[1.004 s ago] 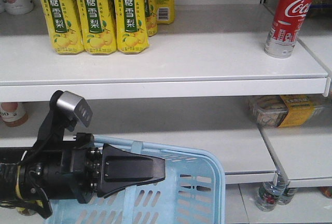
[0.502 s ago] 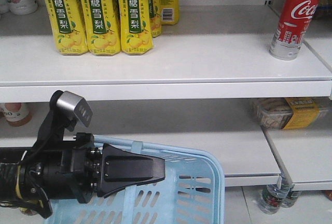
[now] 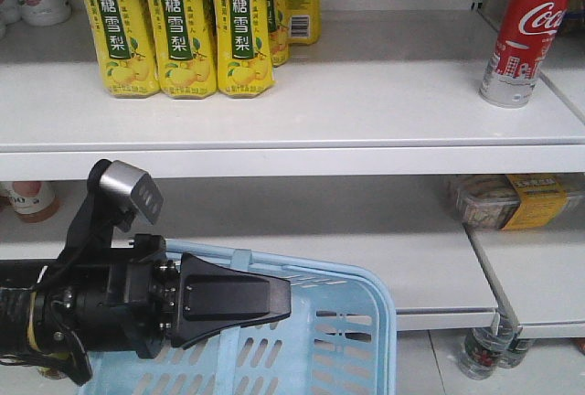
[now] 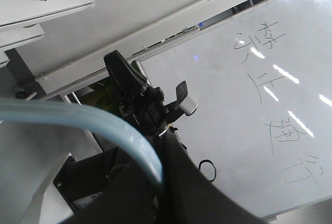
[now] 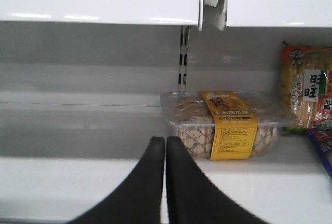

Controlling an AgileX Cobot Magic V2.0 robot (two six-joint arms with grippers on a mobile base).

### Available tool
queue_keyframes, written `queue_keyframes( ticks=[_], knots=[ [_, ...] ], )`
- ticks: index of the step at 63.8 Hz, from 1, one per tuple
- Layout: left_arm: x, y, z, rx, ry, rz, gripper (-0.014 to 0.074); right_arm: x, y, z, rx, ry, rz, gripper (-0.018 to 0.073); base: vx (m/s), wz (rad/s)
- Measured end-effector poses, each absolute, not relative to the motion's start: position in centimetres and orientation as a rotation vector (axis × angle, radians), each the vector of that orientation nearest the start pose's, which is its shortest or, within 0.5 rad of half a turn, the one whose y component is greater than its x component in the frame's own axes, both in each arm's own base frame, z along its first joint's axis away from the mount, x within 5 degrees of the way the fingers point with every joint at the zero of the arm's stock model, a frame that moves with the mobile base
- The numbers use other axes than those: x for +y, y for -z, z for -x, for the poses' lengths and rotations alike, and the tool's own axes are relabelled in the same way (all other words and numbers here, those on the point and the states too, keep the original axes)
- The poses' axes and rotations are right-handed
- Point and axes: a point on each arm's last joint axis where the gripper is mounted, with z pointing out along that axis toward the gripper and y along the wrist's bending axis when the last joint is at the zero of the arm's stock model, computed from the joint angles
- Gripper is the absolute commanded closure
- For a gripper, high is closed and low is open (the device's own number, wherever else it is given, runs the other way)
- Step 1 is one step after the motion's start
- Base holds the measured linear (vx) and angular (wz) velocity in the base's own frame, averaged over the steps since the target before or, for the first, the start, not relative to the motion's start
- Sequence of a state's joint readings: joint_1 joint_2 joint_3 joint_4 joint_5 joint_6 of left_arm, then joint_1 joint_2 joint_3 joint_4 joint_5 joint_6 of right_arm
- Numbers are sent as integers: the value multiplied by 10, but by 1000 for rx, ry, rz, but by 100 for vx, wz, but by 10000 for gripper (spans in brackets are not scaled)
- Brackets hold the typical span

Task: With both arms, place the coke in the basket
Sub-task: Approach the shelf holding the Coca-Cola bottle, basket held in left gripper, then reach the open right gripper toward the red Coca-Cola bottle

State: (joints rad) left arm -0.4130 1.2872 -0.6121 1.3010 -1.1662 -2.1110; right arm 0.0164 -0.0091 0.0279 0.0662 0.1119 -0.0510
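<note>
Clearly "Coca-Cola" script on red coke (image 3: 526,38), silver base; left end effector (image 3: 285,299) clamps basket (image 3: 389,331) handle; right end effector (image 5: 165,154) closed, empty.

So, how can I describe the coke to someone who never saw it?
Find the upper white shelf and go to its right end. The coke stands there alone: a slim red can with white script, unlike the yellow cartons at the left.

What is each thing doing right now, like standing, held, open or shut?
coke: standing upright on the top shelf.
basket: held up by its handle.
left fingers: shut on the basket handle.
right fingers: shut, empty.
yellow bottles: upright in a row.
snack box: closed, lying flat.
</note>
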Motion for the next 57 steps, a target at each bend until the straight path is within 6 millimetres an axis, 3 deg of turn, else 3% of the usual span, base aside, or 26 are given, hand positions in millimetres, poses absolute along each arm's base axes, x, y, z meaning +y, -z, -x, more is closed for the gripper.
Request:
queue_keyframes(
  ticks=[37, 57],
  knots=[
    [-163, -283, -170, 2009, 1953, -326, 603, 2, -194, -57, 1611, -41, -2, 564, 0, 0],
    [-163, -283, -170, 2009, 1953, -326, 603, -2, -211, -56, 1369, -509, -463, 564, 0, 0]
  ],
)
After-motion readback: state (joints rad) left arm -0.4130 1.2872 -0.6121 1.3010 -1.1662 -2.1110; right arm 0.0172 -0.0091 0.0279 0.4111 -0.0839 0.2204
